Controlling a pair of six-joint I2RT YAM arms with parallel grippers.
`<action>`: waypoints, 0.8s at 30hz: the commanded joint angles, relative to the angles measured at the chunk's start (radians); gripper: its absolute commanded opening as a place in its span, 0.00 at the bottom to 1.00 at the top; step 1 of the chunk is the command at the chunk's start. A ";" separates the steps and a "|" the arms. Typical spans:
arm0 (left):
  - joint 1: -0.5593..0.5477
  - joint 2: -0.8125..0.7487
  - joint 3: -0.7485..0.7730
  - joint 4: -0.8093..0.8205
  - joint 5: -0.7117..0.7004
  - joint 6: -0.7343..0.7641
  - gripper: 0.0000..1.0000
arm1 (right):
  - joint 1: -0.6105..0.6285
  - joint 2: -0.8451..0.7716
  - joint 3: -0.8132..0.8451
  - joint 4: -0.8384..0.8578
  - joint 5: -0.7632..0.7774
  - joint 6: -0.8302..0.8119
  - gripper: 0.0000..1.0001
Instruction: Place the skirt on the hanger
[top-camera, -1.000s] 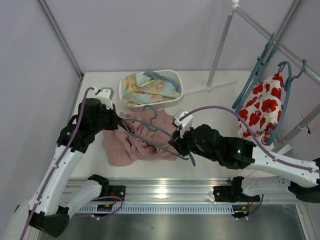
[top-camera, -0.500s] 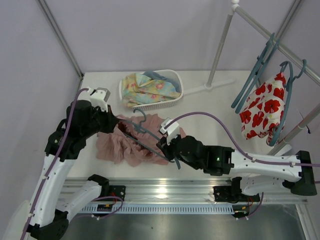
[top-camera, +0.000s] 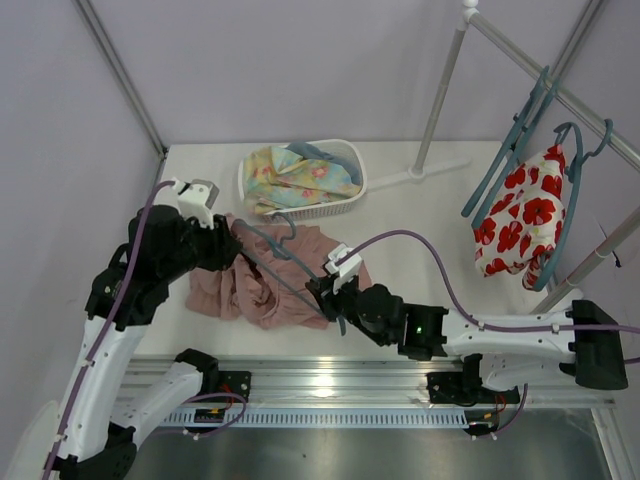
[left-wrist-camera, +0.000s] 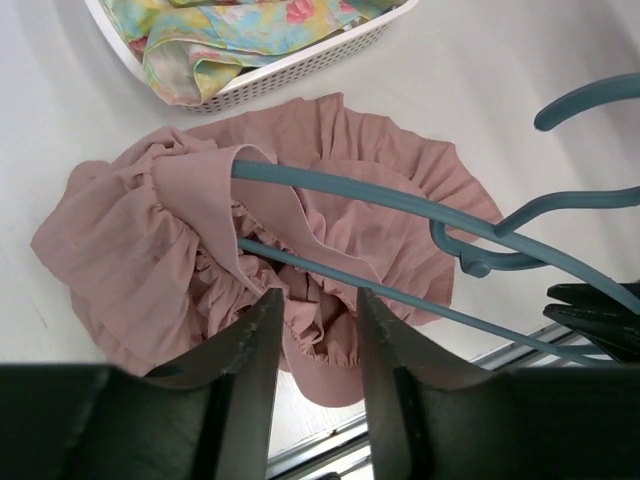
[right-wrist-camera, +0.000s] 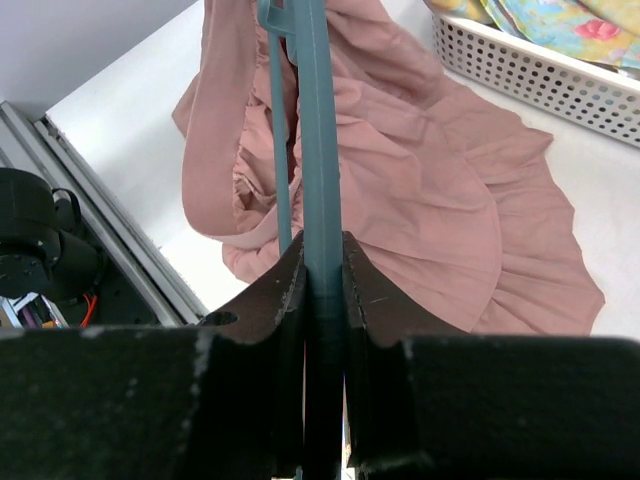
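The dusty-pink skirt (top-camera: 265, 285) lies crumpled on the white table between the two arms. The teal hanger (top-camera: 268, 250) runs slantwise across it, its hook (top-camera: 286, 226) toward the basket. In the left wrist view the skirt's waistband (left-wrist-camera: 215, 175) is looped over the end of the hanger (left-wrist-camera: 400, 200). My left gripper (top-camera: 232, 252) hovers over the skirt's left part, open (left-wrist-camera: 318, 297), with nothing between its fingers. My right gripper (top-camera: 322, 293) is shut on the hanger's near end (right-wrist-camera: 323, 245), and the skirt (right-wrist-camera: 430, 180) spreads out beyond it.
A white basket (top-camera: 358, 172) holding a pastel floral cloth stands behind the skirt. At the right, a metal rack (top-camera: 440, 90) carries more teal hangers and a white cloth with red flowers (top-camera: 525, 215). An aluminium rail (top-camera: 330, 380) runs along the table's near edge.
My left gripper has opened and let go of the skirt. The right arm has carried the hanger leftward, and the skirt has shifted left with it.
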 joint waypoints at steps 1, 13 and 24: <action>-0.001 -0.012 -0.017 -0.007 -0.033 -0.018 0.46 | -0.001 0.019 -0.025 0.244 0.059 0.003 0.00; -0.001 -0.116 -0.205 0.245 0.003 -0.318 0.78 | -0.001 0.123 -0.049 0.370 0.099 -0.003 0.00; -0.001 -0.118 -0.328 0.468 -0.082 -0.584 0.78 | 0.010 0.188 -0.041 0.424 0.108 0.036 0.00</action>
